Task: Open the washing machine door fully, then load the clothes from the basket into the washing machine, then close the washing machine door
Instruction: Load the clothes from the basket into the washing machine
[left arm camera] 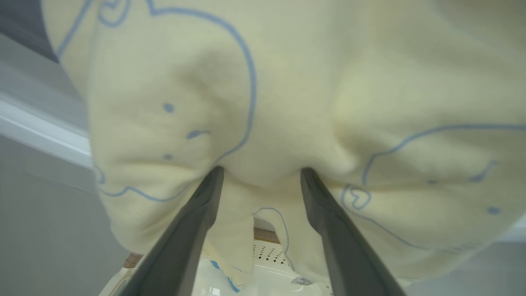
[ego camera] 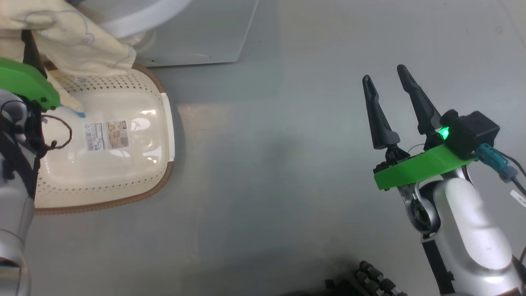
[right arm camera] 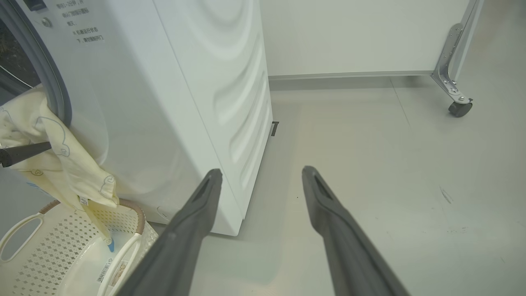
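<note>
A pale yellow garment point(left arm camera: 287, 102) with blue outlines presses against the tips of my left gripper point(left arm camera: 261, 170), whose fingers stand apart, open, with the tips sunk in its folds. In the right wrist view the garment point(right arm camera: 61, 164) drapes from the grey gasket point(right arm camera: 55, 88) of the washing machine point(right arm camera: 185, 102), and its tail hangs down into the basket point(right arm camera: 53, 246). In the head view the cream basket point(ego camera: 123, 200) lies at the left, showing its stickered base. My right gripper point(ego camera: 384, 76) is open, holding nothing, far to the right over the floor. The washing machine door opening is partly in view.
The white washing machine's lower corner point(ego camera: 197, 37) stands at the top of the head view, just behind the basket. A white panel on a castor point(right arm camera: 458, 107) stands at the back right. Grey floor point(ego camera: 267, 164) stretches between basket and right arm.
</note>
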Robot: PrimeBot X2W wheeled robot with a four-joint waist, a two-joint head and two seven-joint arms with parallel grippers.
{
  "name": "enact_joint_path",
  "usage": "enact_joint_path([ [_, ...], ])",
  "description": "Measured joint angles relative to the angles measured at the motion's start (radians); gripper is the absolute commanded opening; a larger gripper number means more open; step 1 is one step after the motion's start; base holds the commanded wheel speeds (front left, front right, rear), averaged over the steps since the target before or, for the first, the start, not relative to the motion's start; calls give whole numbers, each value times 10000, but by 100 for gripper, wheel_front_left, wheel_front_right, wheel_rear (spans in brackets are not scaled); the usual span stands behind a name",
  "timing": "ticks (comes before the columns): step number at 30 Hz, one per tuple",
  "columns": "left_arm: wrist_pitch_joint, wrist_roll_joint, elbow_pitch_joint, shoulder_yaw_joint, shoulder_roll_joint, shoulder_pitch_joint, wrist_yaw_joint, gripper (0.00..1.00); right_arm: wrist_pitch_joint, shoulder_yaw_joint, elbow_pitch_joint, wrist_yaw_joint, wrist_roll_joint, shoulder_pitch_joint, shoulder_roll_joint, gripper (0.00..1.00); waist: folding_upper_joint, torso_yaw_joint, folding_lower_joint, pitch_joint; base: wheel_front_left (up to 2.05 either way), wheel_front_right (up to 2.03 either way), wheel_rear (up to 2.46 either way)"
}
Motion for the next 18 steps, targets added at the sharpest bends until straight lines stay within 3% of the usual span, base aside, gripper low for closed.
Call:
enact_joint_path([
  [7, 0, -443, 31, -412, 13, -259, 0, 100, 0, 79, 12, 0, 82, -1, 0, 100, 0, -102, 0, 145, 0, 0, 0],
  [8, -2, -518, 21, -472, 23, -260, 0, 82, 2, 88, 13, 0, 86, -4, 2, 100, 0, -117, 0, 161, 0, 0, 0],
  [9, -2, -598, -2, -545, 44, -260, 0, 25, 0, 98, 15, 0, 88, -12, 2, 100, 0, -133, 0, 178, 0, 0, 0],
  [10, -2, -681, -38, -608, 69, -260, 0, 25, 2, 107, 17, 0, 88, -28, 2, 100, 0, -145, 0, 196, 0, 0, 0],
  [11, -2, -763, -77, -679, 96, -259, 0, 0, 2, 109, 19, 0, 88, -50, 2, 100, 0, -151, 0, 209, 0, 0, 0],
  [18, -25, -1018, -546, -1392, 295, -177, 0, 0, 0, 56, 69, 0, 88, -153, 2, 100, 0, -22, 0, 192, 0, 0, 0],
])
